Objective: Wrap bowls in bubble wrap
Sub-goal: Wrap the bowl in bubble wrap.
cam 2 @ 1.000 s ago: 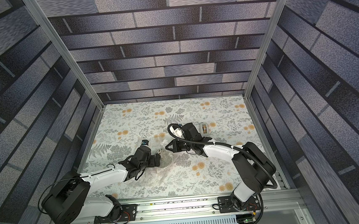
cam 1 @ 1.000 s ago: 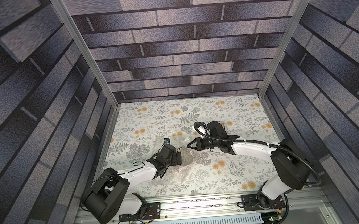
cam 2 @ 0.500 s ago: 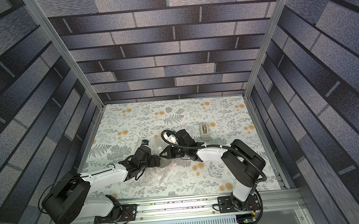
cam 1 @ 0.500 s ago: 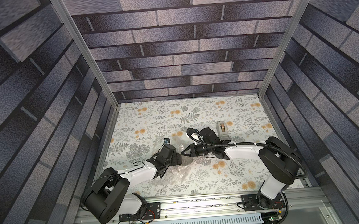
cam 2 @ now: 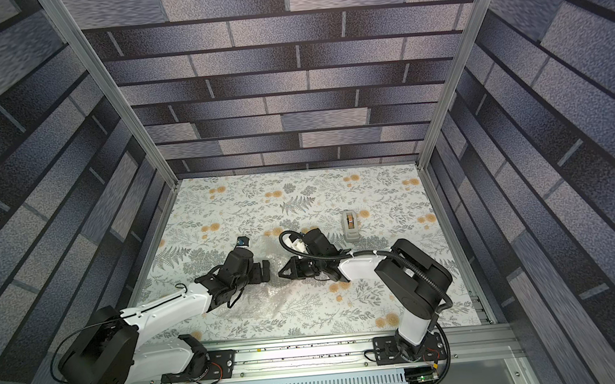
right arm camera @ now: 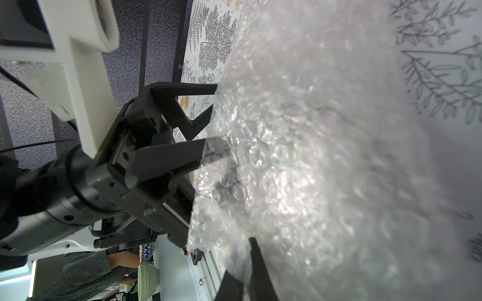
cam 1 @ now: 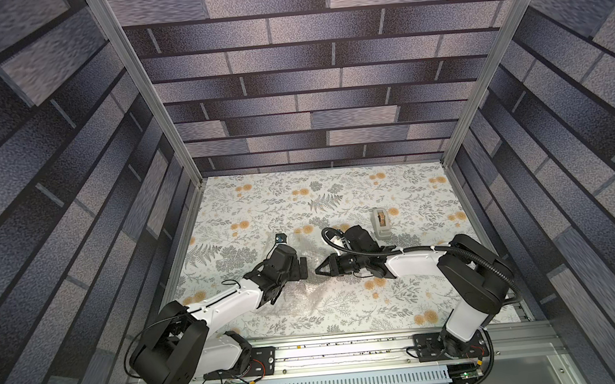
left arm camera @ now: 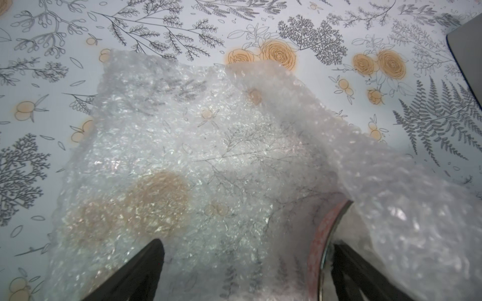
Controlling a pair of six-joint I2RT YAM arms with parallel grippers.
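Bright, even light on the surface [cam 1: 336, 202] in both top views, walls [cam 1: 33, 165] stretched at the edges; bubble wrap [right arm camera: 326, 169] glints, blurred up close.

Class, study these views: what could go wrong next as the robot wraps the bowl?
1. The right gripper pinches only an edge of the bubble wrap; it may slip free.
2. The bowl looks tilted on its rim beside the open left gripper, unheld; a tug on the wrap could topple it.

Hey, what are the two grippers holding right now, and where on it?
The right gripper is shut on the bubble wrap, pinching it near one edge. The left gripper is open and holds nothing.
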